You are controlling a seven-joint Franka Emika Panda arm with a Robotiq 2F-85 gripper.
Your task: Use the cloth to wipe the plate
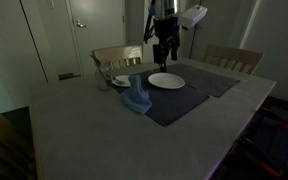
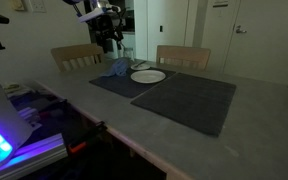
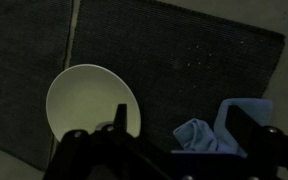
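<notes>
The round white plate [image 1: 166, 80] [image 2: 147, 75] lies on a dark placemat [image 1: 184, 100]. The light-blue cloth [image 1: 136, 97] [image 2: 117, 68] sits crumpled on the same mat beside it. My gripper [image 1: 164, 45] [image 2: 109, 40] hangs well above them, open and empty. From the wrist, the plate [image 3: 89, 105] is at lower left. The cloth [image 3: 199, 135] shows far below, between the two dark fingers [image 3: 246, 125], nearer the right one. My gripper [image 3: 184, 125] touches neither thing.
A smaller white dish [image 1: 119, 80] and a glass [image 1: 104, 83] stand near the table's far edge. A second dark placemat [image 2: 189, 100] lies next to the first. Two wooden chairs [image 1: 234, 58] [image 2: 182, 55] stand behind the table.
</notes>
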